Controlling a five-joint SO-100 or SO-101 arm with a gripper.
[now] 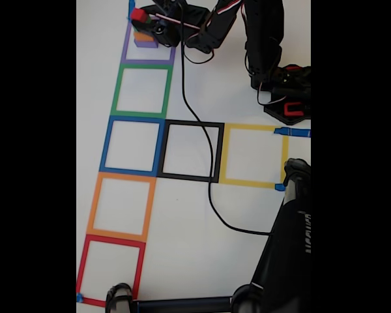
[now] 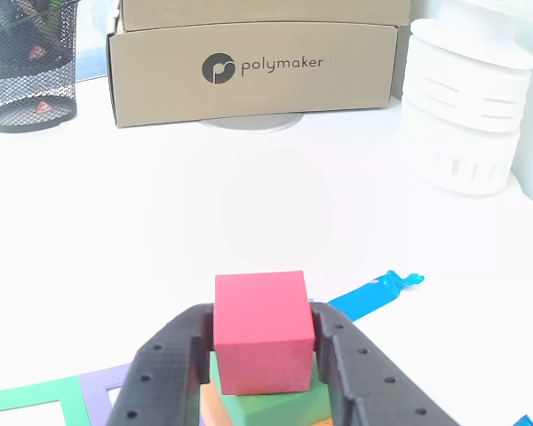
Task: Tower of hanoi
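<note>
Sitting upright between the fingers (image 2: 342, 373), red cube (image 2: 260, 330) atop green cube (image 2: 275, 406).

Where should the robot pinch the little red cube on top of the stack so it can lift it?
Pinch the red cube on its two flat side faces, coming down from above. It sits on the green cube, so only top and sides are free. The gripper already has a black finger on either side; I can't tell if they touch.
</note>
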